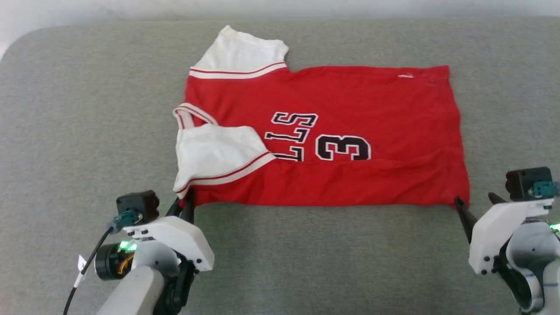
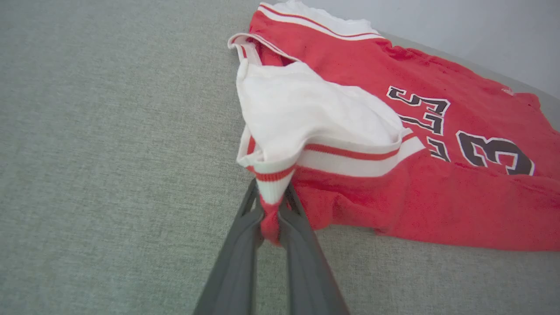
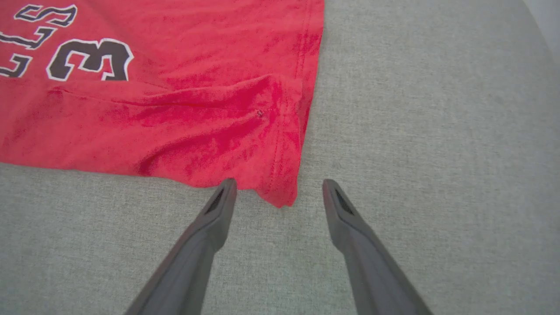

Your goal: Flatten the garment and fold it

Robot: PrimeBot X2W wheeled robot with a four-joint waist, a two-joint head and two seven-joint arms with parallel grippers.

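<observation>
In the left wrist view, low in the middle of the frame, the left gripper (image 2: 271, 214) has its two dark fingers pressed together, pinching the white-and-red striped cuff corner of the red jersey-style shirt (image 2: 437, 205) with white short sleeves. The cloth bunches into a narrow fold between the fingers. From that pinch the nearer white sleeve (image 2: 302, 109) runs up the frame and lies folded over the red body, covering part of the black, white-outlined letters.

In the right wrist view the right gripper (image 3: 280, 186) has its fingers spread. The shirt's hem corner (image 3: 282, 199) lies between the tips, and whether either tip touches it I cannot tell.

In the head view the shirt lies spread across the middle of a grey woven fabric surface (image 1: 306, 262). Its other white sleeve (image 1: 240, 52) is at upper left and the hem at right.
</observation>
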